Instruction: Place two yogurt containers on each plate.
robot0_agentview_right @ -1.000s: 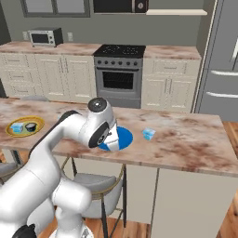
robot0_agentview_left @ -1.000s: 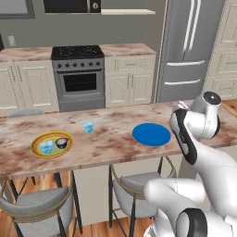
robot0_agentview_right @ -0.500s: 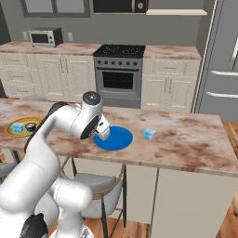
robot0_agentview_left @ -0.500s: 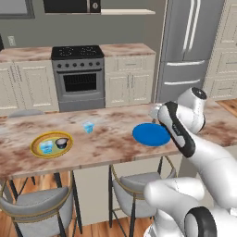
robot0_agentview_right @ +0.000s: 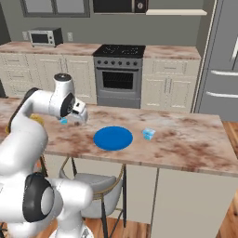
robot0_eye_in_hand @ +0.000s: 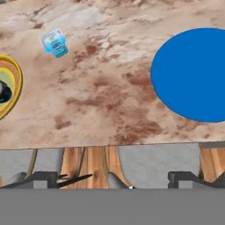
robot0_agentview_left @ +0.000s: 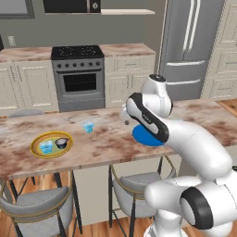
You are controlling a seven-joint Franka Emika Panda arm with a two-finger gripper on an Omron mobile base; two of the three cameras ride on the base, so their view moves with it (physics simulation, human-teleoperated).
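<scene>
yellow plate (robot0_agentview_left: 51,145): blue cup (robot0_agentview_left: 46,147) + dark cup (robot0_agentview_left: 61,144) | blue plate (robot0_agentview_right: 113,138): bare | two blue cups (robot0_agentview_left: 88,127) (robot0_agentview_right: 148,134) on counter

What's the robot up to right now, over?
Gripper open, empty, above counter edge. Yellow plate holds two yogurts; blue plate bare. Two loose cups on counter. Nothing in the way.

The white arm (robot0_agentview_left: 185,139) reaches forward, gripper (robot0_agentview_right: 80,113) jaws spread wide, empty.
</scene>
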